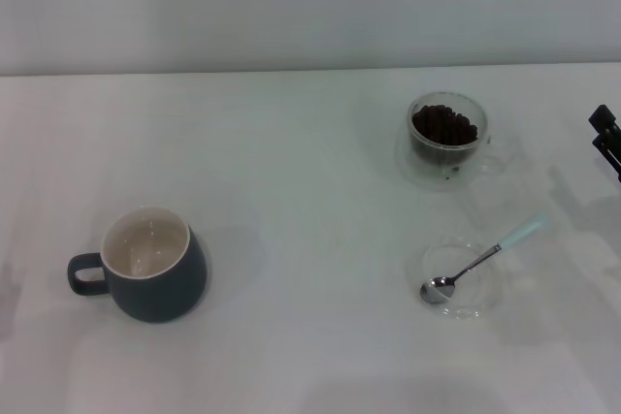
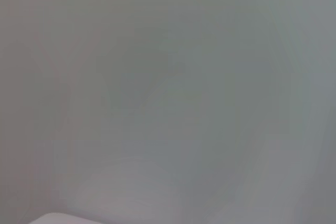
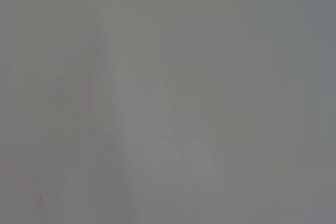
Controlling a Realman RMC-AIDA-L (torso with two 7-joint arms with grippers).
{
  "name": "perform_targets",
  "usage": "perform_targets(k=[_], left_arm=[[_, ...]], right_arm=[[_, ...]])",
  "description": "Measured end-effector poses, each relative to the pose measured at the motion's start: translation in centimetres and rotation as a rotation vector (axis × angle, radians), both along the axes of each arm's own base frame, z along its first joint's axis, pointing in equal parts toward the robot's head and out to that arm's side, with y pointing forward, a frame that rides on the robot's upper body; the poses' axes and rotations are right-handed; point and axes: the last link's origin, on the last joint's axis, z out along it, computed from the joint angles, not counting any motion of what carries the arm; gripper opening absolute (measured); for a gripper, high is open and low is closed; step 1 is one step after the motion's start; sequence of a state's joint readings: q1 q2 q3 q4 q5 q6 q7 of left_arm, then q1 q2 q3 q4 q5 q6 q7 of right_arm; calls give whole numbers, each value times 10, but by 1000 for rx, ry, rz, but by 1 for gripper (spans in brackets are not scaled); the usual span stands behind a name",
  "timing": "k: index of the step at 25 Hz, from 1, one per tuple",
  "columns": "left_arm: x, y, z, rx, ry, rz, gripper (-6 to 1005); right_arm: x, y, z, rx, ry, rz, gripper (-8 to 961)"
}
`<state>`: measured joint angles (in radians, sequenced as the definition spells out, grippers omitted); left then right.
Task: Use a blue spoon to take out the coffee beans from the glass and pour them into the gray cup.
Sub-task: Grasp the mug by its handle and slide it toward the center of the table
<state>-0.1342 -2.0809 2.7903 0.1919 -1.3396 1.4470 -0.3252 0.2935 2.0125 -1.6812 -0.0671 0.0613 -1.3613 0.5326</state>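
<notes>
In the head view the gray cup (image 1: 146,266) stands at the front left, handle to the left, cream inside showing no beans. The glass (image 1: 447,135) stands at the back right, filled with coffee beans (image 1: 444,125). The blue spoon (image 1: 482,259) lies on a flat clear saucer (image 1: 464,281) at the front right, silver bowl toward the front left, pale blue handle pointing back right. My right gripper (image 1: 606,139) shows only as a dark tip at the right edge, right of the glass, apart from it. My left gripper is out of view. Both wrist views show only blank grey.
The white table (image 1: 310,191) spreads wide between the cup and the glass, with a pale wall behind its far edge.
</notes>
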Motion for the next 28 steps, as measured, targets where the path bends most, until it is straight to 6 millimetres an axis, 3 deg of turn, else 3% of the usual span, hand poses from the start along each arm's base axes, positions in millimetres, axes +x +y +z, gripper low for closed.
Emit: perform_targets(k=[10, 15, 28], left_arm=[[1, -22, 0, -89, 103, -101, 766], [4, -38, -9, -163, 192, -151, 766], [7, -15, -35, -325, 268, -177, 755]], right_arm=[[2, 3, 6, 39, 13, -22, 783], [3, 9, 6, 39, 14, -40, 783], [2, 12, 6, 40, 14, -42, 782]])
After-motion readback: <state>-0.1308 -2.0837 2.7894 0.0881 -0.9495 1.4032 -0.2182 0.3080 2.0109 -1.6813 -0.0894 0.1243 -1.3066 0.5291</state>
